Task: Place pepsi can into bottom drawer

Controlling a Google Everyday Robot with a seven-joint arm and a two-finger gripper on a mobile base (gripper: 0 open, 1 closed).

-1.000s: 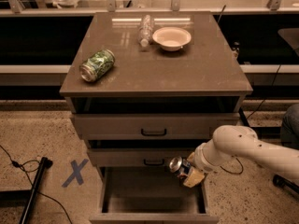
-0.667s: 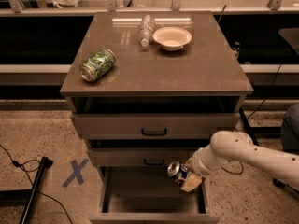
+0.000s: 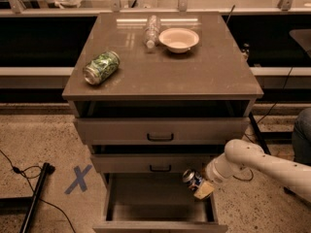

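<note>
Since the earlier frame my arm has sunk a little, carrying my gripper [image 3: 198,185] lower and slightly right over the open bottom drawer [image 3: 146,203]. In the camera view it is clamped on the pepsi can [image 3: 191,178], which hangs tilted above the drawer's right side, just under the middle drawer front, its blue wrap showing white and red marks but no lettering I can read. On the worktop [image 3: 204,76] the green can [image 3: 101,67] lies on its side, label unreadable, beside a plastic bottle [image 3: 151,30] and a white bowl [image 3: 179,39].
</note>
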